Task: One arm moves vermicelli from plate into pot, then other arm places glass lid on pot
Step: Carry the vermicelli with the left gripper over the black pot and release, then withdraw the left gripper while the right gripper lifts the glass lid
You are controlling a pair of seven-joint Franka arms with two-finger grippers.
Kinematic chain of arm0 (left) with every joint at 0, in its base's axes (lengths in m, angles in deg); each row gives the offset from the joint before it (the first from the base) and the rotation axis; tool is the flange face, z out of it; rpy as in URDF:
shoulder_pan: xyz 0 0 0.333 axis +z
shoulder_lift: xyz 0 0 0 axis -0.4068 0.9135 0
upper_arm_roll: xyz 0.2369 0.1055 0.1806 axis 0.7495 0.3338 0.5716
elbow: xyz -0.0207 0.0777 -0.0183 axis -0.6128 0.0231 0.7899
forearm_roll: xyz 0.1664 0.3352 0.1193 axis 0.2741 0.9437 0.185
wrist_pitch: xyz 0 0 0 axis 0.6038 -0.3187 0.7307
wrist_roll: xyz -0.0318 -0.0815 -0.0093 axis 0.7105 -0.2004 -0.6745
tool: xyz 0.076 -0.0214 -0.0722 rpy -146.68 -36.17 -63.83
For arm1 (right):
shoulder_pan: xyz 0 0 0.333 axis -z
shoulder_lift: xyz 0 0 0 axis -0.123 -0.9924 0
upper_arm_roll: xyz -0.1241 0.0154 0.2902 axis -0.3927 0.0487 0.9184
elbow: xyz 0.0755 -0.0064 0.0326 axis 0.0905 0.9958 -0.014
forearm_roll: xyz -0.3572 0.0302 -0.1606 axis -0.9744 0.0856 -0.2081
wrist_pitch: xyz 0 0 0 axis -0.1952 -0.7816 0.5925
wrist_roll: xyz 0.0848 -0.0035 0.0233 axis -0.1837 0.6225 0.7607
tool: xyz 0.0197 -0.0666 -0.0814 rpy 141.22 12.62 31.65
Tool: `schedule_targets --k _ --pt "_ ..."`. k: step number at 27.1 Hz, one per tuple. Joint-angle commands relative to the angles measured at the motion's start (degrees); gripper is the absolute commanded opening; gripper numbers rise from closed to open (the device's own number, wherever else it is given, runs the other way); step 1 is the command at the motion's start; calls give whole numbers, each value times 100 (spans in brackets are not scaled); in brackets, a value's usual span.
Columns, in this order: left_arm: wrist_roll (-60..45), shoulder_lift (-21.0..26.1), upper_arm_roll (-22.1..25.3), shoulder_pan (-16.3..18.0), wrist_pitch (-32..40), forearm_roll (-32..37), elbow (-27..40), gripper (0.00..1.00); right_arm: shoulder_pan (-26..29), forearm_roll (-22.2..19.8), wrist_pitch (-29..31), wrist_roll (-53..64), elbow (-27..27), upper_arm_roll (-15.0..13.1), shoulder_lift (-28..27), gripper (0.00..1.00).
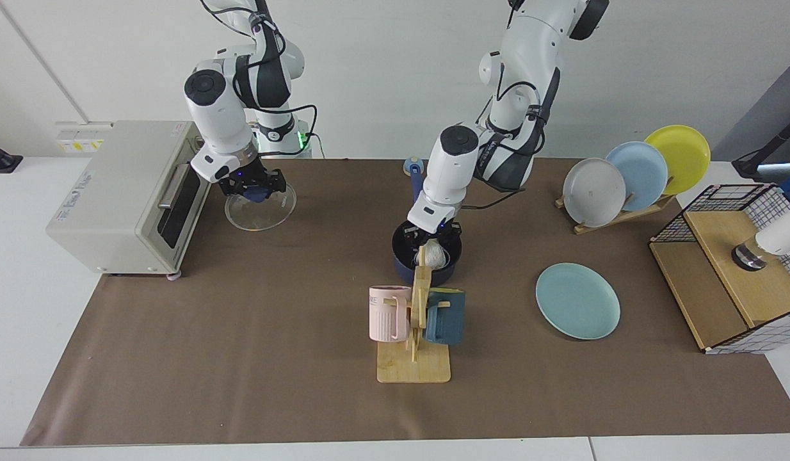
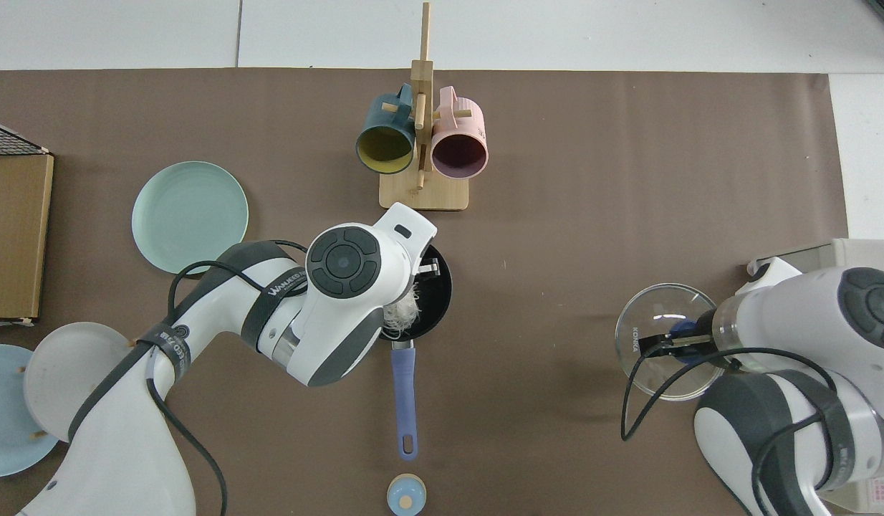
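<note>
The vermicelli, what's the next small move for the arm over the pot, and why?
Probably open the left pincer and lift clear: the vermicelli already sits low inside the pot, the plate is bare, and the right pincer holds the glass lid.

I work in a robotics lab dressed up as a kitchen. My two arms are bolted at the back of a white table [image 1: 24, 269] covered with a brown paper mat [image 1: 241, 358], before a bare white wall. The props are kitchen ware: a toaster oven [image 1: 123, 195], a wooden mug stand [image 1: 415, 333], a plate rack [image 1: 628, 173] and a wire-sided wooden shelf [image 1: 728, 275]. Cables trail from my arms.
</note>
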Motion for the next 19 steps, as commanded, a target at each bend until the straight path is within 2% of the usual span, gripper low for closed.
schedule_targets --k 1,3,8,12,15,19 --pt "-101 65 -4 0 -231 206 38 70 -121 -10 -664 -139 -999 10 -471 0" --pt "-31 65 5 26 -188 206 30 100 -156 25 -770 -156 -1227 10 -568 0" --pt "347 -40 57 53 259 223 -163 100 -200 43 -815 -288 -1474 10 -682 0" --pt "671 -154 128 97 1391 127 -873 100 -236 52 -806 -297 -1589 28 -727 0" --pt "1093 -207 215 106 2183 -22 -1454 100 -218 165 -727 -315 -1589 115 -753 0" --pt "1664 -444 689 97 2879 -277 -1895 100 -192 315 -630 -779 -1632 413 -753 0"
